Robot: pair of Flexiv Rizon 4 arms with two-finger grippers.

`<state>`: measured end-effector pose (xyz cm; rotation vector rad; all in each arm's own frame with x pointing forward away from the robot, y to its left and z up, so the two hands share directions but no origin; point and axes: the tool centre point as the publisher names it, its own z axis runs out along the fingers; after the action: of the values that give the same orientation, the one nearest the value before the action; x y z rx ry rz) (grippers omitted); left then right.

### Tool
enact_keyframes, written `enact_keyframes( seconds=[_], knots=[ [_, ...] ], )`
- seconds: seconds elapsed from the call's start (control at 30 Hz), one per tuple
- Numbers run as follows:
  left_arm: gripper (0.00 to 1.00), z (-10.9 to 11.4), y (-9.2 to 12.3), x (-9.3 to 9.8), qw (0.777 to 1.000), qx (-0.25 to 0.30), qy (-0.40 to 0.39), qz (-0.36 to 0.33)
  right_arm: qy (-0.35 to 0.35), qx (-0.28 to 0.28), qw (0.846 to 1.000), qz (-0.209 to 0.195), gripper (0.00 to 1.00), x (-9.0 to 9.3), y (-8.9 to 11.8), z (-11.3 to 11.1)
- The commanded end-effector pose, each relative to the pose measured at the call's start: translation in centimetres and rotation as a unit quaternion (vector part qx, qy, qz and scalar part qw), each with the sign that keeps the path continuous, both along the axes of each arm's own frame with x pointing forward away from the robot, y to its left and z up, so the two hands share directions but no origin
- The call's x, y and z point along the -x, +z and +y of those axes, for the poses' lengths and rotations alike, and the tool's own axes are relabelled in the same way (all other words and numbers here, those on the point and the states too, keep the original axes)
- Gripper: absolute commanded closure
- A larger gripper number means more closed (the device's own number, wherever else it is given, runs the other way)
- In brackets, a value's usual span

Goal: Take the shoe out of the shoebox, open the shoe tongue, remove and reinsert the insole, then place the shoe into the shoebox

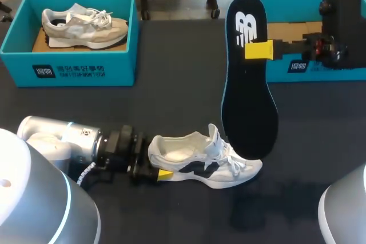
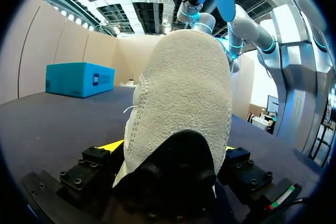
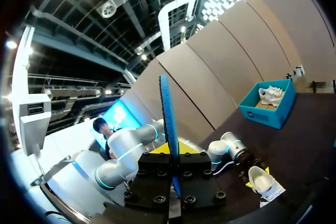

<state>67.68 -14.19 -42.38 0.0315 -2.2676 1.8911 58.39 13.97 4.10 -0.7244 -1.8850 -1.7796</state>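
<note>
The right gripper [image 1: 258, 50] is closed on a black blue-edged foam insole [image 1: 249, 107], hung upright, likely for refitting. The left gripper [image 1: 155, 161] is clamped across the heel of the white-and-navy mesh sneaker [image 1: 200, 161], steadied ahead of it, outside the teal cardboard shoebox [image 1: 280, 72].

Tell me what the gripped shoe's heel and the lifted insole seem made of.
The shoe at its heel looks like pale suede: matte, napped, with stitched seams. The insole is probably foam under smooth black fabric, with a blue back; it looks thin and flat edge-on.
</note>
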Motion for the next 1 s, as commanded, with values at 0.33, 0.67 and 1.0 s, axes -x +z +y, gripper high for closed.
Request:
enact_keyframes(
  seconds=[0.33, 0.67, 1.0],
  knots=[
    [0.00, 2.5, 0.6, -0.1, 0.999, -0.038, -0.032, 0.002, 0.000, 0.001, 1.000, 0.001, 1.00, -0.2, 0.0, 0.3],
    [0.00, 5.1, 1.2, -0.6, 0.991, -0.123, -0.043, -0.017, 0.000, 0.001, 1.000, 0.001, 1.00, -0.2, 0.0, 0.3],
    [0.00, 8.4, 2.9, 0.6, 0.954, -0.281, -0.100, -0.017, 0.000, 0.001, 1.000, 0.001, 1.00, -0.2, 0.0, 0.3]
  ],
)
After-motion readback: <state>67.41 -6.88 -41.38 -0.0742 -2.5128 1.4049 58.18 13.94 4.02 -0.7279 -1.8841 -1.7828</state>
